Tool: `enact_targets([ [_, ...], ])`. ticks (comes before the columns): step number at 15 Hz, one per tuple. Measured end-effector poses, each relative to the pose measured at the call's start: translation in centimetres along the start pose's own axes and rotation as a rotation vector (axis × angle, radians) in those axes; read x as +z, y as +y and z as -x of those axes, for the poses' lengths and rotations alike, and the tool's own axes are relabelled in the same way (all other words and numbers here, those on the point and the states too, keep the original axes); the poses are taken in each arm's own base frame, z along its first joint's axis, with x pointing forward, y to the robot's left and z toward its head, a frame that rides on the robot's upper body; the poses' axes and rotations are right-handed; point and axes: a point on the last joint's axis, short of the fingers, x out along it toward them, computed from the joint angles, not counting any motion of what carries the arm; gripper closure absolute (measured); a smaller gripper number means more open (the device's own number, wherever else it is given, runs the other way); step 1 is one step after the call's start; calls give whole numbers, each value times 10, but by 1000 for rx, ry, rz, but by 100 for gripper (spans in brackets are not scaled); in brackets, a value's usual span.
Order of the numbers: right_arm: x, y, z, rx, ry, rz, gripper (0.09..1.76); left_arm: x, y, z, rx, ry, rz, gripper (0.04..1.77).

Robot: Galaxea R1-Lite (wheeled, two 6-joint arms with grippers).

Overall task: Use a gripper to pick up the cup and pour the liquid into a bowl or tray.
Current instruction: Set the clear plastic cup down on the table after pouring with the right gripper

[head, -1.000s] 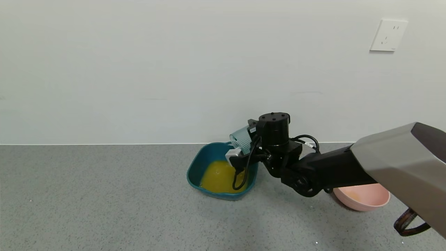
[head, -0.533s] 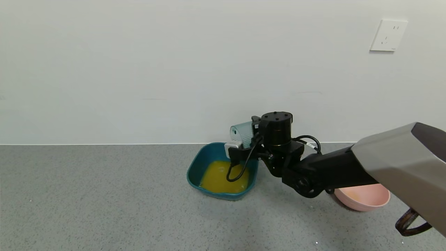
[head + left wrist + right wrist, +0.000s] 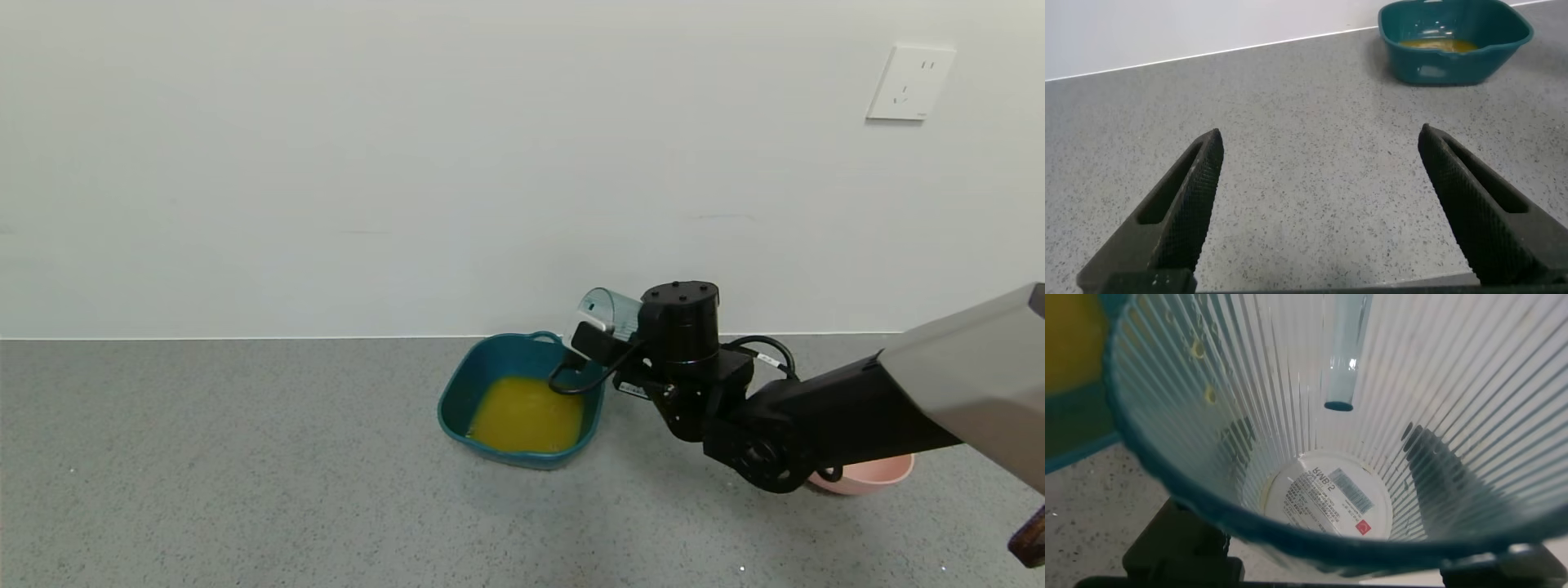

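My right gripper [image 3: 614, 333] is shut on the ribbed blue-grey cup [image 3: 606, 314] and holds it still well tilted, mouth up and to the left, above the right rim of the dark teal tray [image 3: 459, 390]. The tray holds the orange-yellow liquid [image 3: 526, 423]. In the right wrist view I look into the cup [image 3: 1290, 416]: it is empty apart from small yellow drops on its wall, with a label on its bottom, and dark fingers [image 3: 1436, 457] show through its sides. The left gripper [image 3: 1319, 204] is open and empty over bare table, far from the tray [image 3: 1454, 61].
A round pink bowl [image 3: 869, 475] stands on the grey speckled table behind my right arm, right of the tray. A white wall with a socket [image 3: 909, 82] runs close behind the tray.
The cup has swung from lying tipped over the tray, mouth toward it, partway back up, still well tilted. The right gripper moved right, toward the tray's right rim.
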Motion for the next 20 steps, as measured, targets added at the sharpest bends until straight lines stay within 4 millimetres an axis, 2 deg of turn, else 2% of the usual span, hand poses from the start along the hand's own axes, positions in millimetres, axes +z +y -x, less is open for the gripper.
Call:
enact_targets([
  [3,-10,-15,4,-35,8,-252,50,0,0,0,0,0,0,9],
  [6,-12,-27,8,-58,-2,-533,50,0,0,0,0,0,0,9],
  [11,-14,-30,12,-97,8,-959,50,0,0,0,0,0,0,9],
  [16,-22,-20,13,-94,37,-1177,50,0,0,0,0,0,0,9],
  [20,-30,-11,5,-98,67,-1222,50,0,0,0,0,0,0,9],
])
